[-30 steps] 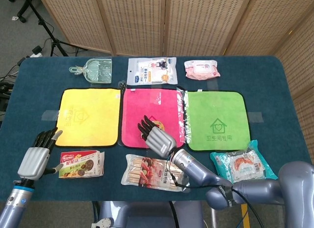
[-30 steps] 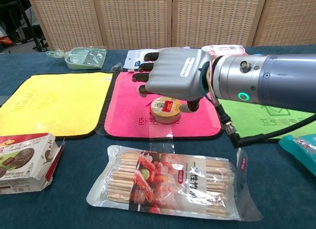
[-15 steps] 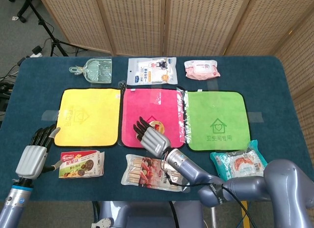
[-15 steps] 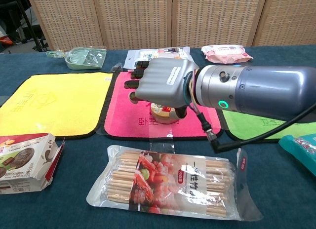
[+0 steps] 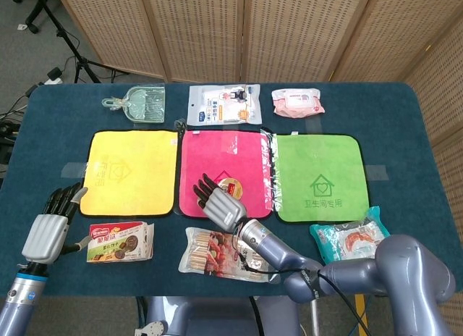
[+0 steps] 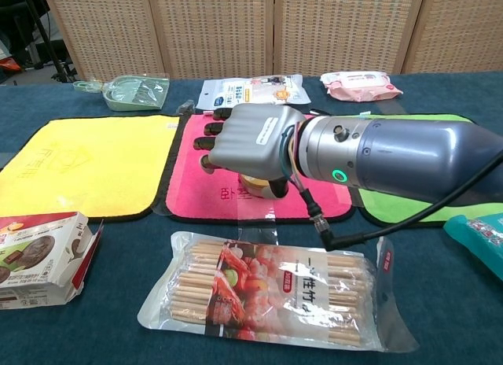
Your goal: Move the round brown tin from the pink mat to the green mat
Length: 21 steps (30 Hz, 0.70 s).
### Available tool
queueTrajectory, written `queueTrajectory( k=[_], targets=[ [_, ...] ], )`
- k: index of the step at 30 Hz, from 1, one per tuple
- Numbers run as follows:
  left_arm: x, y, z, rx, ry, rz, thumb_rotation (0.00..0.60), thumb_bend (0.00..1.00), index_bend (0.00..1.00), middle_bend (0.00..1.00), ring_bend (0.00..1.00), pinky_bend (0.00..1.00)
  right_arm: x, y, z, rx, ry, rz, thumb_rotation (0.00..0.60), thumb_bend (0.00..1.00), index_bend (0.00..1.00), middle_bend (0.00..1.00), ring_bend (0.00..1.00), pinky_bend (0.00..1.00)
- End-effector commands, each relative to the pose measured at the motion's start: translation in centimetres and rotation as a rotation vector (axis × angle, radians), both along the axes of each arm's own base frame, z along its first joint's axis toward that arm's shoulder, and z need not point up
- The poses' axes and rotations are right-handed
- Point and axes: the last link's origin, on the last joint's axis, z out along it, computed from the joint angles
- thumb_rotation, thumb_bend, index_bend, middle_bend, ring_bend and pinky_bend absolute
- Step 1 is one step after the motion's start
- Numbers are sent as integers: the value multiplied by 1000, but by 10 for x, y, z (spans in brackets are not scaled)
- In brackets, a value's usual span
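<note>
Round brown tin (image 5: 231, 185) sat on the pink mat (image 5: 224, 155), left of the green mat (image 5: 318, 178). It was covered by the right hand (image 5: 219, 204), poised for a grasp; closure could not be told.

The left hand (image 5: 52, 229) was held open, far left of the pink mat.

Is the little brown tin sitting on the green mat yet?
No, the round brown tin sits on the pink mat beside the right hand, and the green mat has nothing on it.
</note>
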Motion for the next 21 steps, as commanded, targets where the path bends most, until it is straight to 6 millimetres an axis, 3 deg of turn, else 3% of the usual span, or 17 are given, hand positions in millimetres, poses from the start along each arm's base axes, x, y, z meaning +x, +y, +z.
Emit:
queueTrajectory(
  k=[1,21],
  targets=[
    [0,0,0,0,1,0,600,158,22,0,0,0,-3,-1,-2,3,-1,-12,600,363,194,56,0,11],
    [1,-1,-2,-8,4,-2,600,160,22,0,0,0,-21,-11,1,-15,-1,-59,600,363,194,56,0,11]
  ],
)
